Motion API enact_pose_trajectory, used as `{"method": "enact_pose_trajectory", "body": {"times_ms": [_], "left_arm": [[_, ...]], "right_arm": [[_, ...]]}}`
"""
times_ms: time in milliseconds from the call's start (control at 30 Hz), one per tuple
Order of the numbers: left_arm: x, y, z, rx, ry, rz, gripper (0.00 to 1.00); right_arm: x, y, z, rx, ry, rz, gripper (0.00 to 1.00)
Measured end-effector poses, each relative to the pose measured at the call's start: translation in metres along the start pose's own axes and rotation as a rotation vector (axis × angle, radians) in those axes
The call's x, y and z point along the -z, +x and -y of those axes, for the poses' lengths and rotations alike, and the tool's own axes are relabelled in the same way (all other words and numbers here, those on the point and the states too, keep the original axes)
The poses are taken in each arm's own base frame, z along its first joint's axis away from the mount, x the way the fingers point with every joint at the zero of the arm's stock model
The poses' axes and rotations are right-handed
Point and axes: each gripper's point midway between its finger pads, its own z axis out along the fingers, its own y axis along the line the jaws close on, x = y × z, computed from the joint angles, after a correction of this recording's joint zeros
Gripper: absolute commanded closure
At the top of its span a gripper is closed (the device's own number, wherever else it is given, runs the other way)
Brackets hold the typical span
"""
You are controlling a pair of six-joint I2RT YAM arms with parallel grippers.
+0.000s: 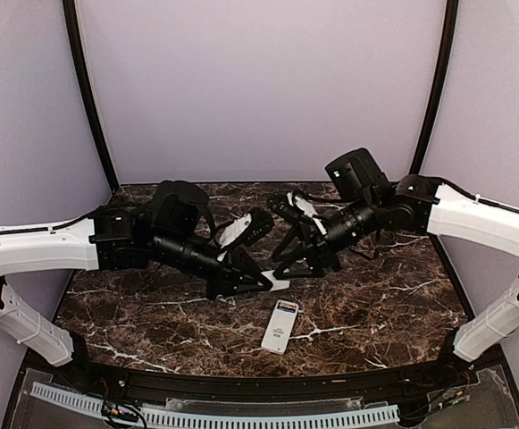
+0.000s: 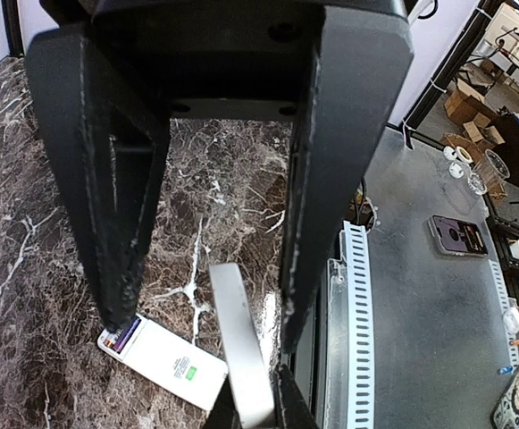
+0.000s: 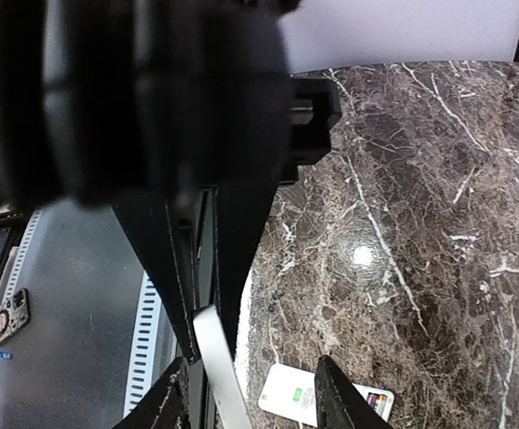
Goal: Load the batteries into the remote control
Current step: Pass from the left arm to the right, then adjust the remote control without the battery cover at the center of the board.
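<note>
Nearest, the remote control (image 1: 280, 327) lies face-down on the table (image 1: 375, 304), untouched. Behind it the left gripper (image 2: 250, 407) pinches the white cover (image 2: 237, 331), with the right gripper (image 3: 252, 407) spread around it. Batteries visible in the remote; likely a handover, needing a squared grip.

The remote control (image 1: 280, 326) lies on the table (image 1: 393, 304), low and centre in the top view. Just above it in the frame, the cover plate (image 1: 280, 286) sits between the left gripper (image 1: 272, 284) fingertips. The right gripper (image 2: 205, 332) is near, to the upper right.
</note>
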Motion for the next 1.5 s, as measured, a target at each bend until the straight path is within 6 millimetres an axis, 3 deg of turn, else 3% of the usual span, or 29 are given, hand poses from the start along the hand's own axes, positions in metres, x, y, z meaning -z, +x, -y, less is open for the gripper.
{"method": "enact_pose_trajectory", "body": {"times_ms": [400,667,700,767,800,867,933,1067,1267,1400,1500], "left_arm": [[0.0,0.0,0.0,0.0,0.002,0.0,1.0],[0.0,0.002,0.004,-0.001,0.024,-0.008,0.98],[0.0,0.002,0.004,-0.001,0.024,-0.008,0.94],[-0.001,0.002,0.003,0.0,0.019,-0.008,0.75],[-0.001,0.002,0.002,0.0,0.012,-0.007,0.6],[-0.001,0.001,-0.004,0.008,-0.028,-0.001,0.43],[-0.001,0.001,-0.011,0.01,-0.066,0.005,0.33],[0.002,0.004,-0.022,0.024,-0.138,0.012,0.29],[0.007,0.022,-0.046,0.069,-0.272,-0.002,0.29],[-0.002,0.037,-0.056,0.123,-0.33,-0.034,0.26],[-0.023,0.06,-0.063,0.17,-0.364,-0.106,0.22]], "right_arm": [[-0.008,0.016,-0.013,-0.026,-0.097,-0.002,0.93],[-0.007,0.018,-0.024,-0.014,-0.15,0.01,1.0],[-0.007,0.018,-0.024,-0.013,-0.152,0.011,1.0],[-0.007,0.018,-0.025,-0.013,-0.155,0.012,1.0],[-0.007,0.018,-0.025,-0.014,-0.156,0.011,1.0],[-0.007,0.018,-0.024,-0.017,-0.154,0.011,1.0],[-0.007,0.019,-0.023,-0.032,-0.148,0.008,1.0],[-0.006,0.02,-0.017,-0.067,-0.127,0.003,1.0],[0.009,0.031,0.029,-0.233,0.018,0.013,1.0],[0.025,0.066,0.077,-0.444,0.146,0.034,1.0],[0.035,0.104,0.105,-0.606,0.234,0.032,1.0]]}}
